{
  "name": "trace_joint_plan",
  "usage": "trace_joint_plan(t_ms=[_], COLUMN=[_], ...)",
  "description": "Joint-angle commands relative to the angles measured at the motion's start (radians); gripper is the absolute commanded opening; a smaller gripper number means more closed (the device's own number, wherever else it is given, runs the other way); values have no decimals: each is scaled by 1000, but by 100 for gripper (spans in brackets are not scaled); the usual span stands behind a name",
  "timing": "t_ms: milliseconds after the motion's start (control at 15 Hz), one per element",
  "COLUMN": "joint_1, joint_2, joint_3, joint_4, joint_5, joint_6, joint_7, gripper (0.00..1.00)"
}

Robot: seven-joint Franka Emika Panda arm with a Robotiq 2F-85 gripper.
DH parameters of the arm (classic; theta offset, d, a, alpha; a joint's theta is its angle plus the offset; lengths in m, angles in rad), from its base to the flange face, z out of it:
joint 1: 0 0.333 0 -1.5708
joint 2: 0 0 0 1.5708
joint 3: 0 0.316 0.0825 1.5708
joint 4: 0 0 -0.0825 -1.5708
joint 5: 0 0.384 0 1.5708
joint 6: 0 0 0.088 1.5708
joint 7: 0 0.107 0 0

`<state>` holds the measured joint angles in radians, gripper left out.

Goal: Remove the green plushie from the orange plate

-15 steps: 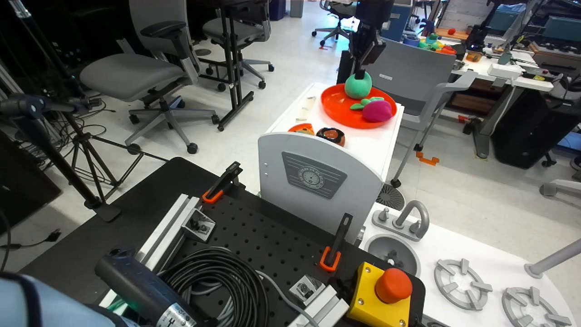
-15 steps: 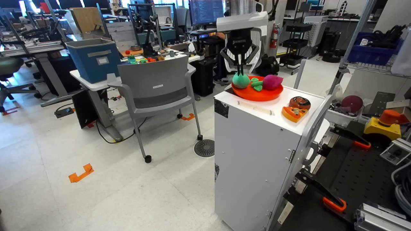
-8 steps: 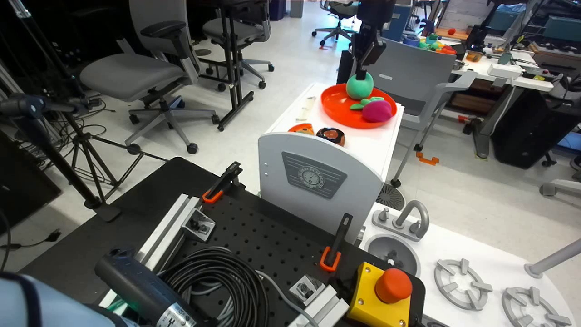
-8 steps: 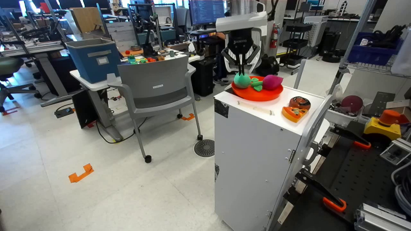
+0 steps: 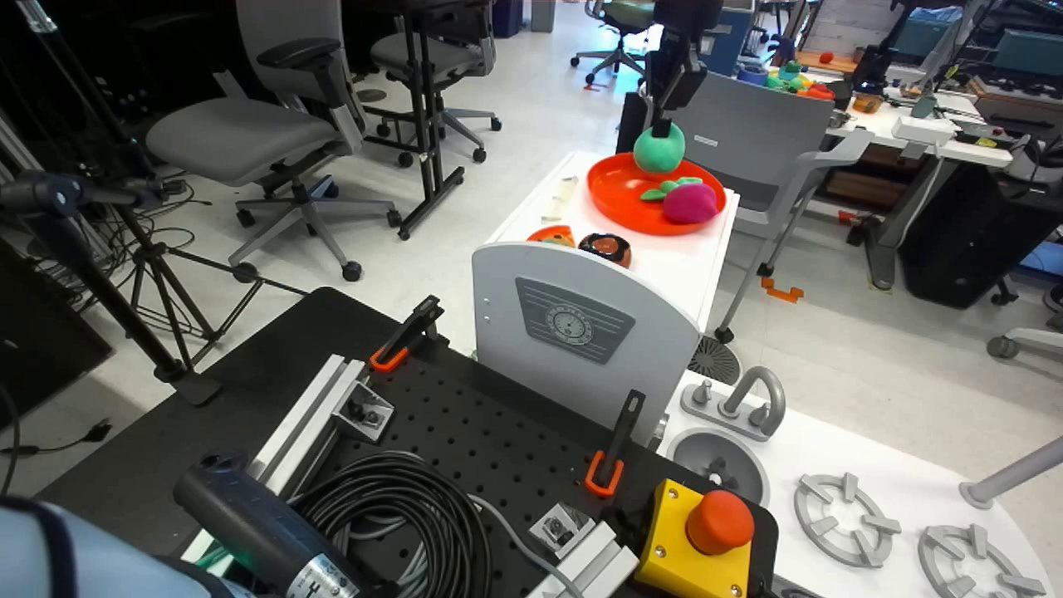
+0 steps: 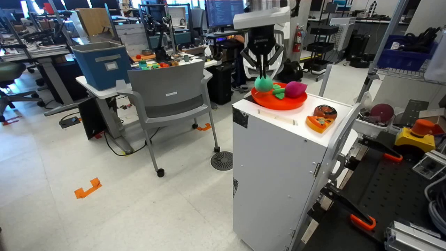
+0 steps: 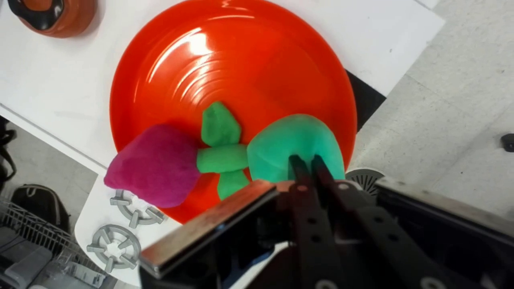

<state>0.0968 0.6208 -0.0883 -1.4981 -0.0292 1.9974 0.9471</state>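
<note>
So my fingers [image 7: 300, 174], nearly together, pinch the green toy [image 7: 291, 140] by its top, probably to clear the plate [image 7: 261, 72] without dragging the purple toy [image 7: 160, 164].

Both exterior views slant down from afar on the orange plate [image 5: 623, 193], wrist view close above.

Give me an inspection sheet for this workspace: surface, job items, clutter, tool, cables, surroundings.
Surface: white top, tape strip near one edge.
Job's things: green ball over the orange plate; whether they touch, can't tell.
Clutter: purple toy on the plate; pizza slice and brown toy beside the plate.
Tool: gripping the green ball from above.
Cables: black coil on the pegboard.
Surroundings: grey chair and blue bin nearby.
</note>
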Motion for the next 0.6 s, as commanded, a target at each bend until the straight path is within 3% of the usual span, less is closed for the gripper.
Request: trace_joint_plan(t_ms=[0, 533], joint_1=[15, 8], joint_2=[-68, -200], joint_3=[-12, -7], joint_4=[-57, -194], joint_5=[-12, -17], joint_6=[-10, 27], joint_7=[29, 38], gripper=[1, 1])
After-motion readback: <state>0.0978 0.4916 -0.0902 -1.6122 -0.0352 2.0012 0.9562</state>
